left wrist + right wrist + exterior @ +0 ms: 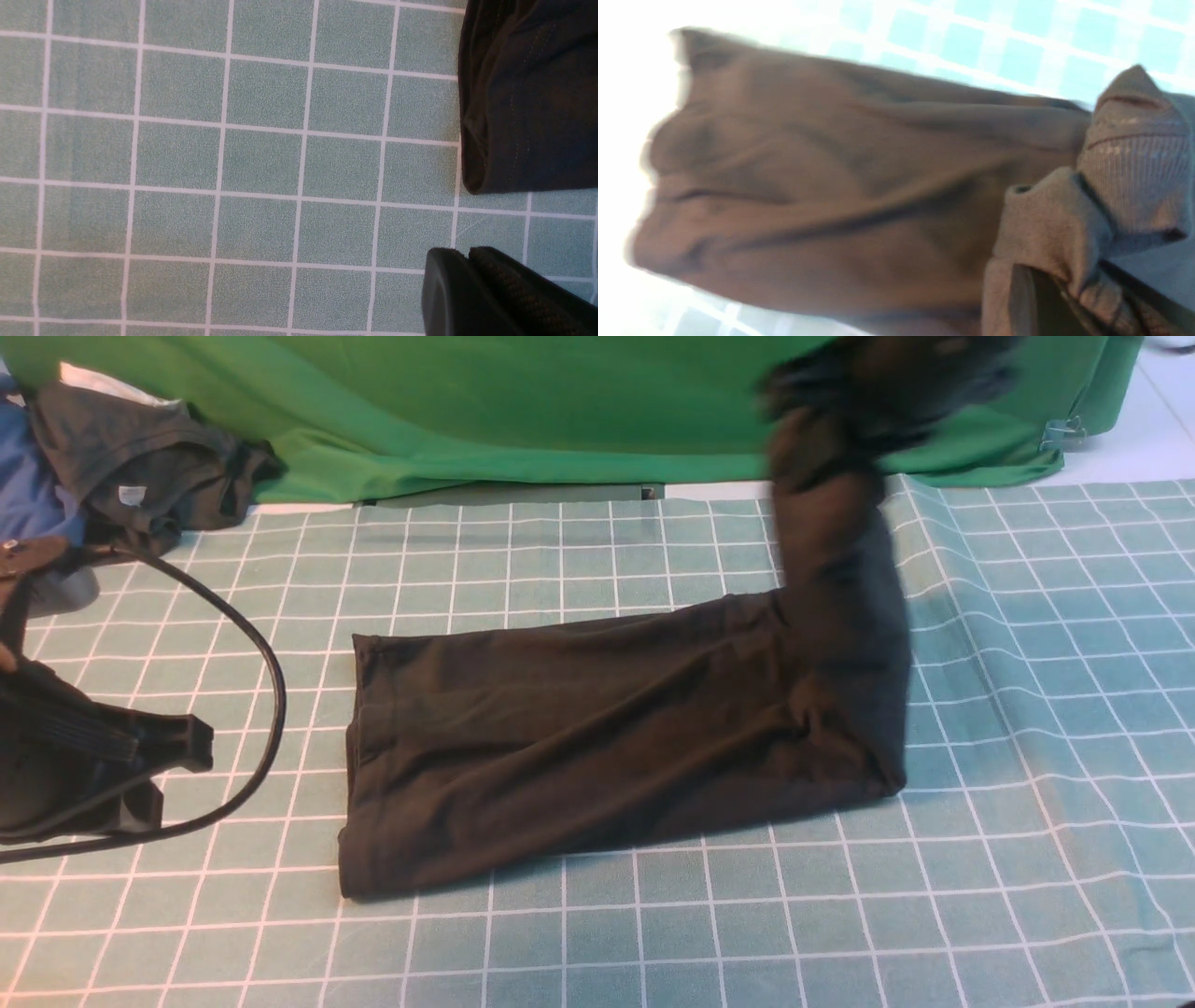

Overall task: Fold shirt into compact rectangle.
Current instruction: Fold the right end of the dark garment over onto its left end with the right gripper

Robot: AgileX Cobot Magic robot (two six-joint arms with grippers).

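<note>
while right jaws grip the shirt (616, 737) by its lifted right end | left jaws closed, empty, near left edge

We noted a teal checked tablecloth (653, 933) over the worktop, rumpled toward its right edge. A bright green cloth (523, 411) lay bunched along the far edge. At the far left corner sat a dark grey garment (103, 448) with a pale tag (132, 495), blue fabric (28, 485) just beside it.

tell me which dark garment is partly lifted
The black shirt in the middle: its right end is raised; the grey garment with the pale tag lies bunched far left.
</note>
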